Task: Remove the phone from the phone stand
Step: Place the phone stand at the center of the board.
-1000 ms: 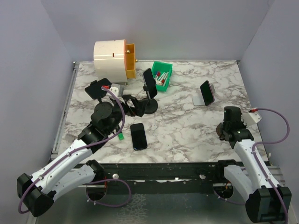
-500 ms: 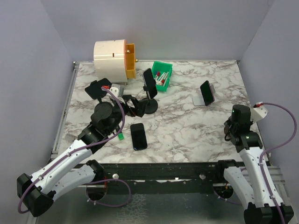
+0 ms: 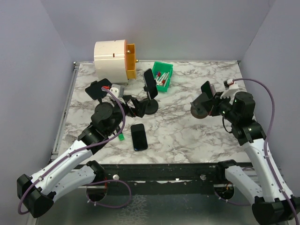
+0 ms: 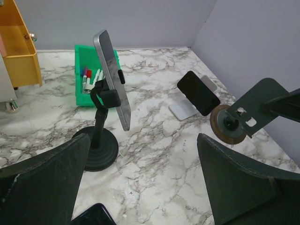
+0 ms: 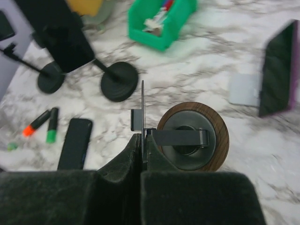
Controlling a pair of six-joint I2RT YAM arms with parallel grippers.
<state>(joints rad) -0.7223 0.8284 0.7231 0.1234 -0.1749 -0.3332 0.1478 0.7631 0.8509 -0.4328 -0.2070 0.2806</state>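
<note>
Phone [image 4: 110,65] clamped upright in black pole stand [image 4: 96,147], far centre of surface. Looks rigid, glassy, slick, light; pinch long edges above clamp. Left hand [image 3: 135,105] wide open, just near stand. Right hand [image 5: 142,139] closed on thin plate of round-based stand [image 5: 192,136].

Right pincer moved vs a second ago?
Yes. In the top view the right pincer, shut on a round-based stand, swung up-frame and left, ending just beneath the right-hand phone.
</note>
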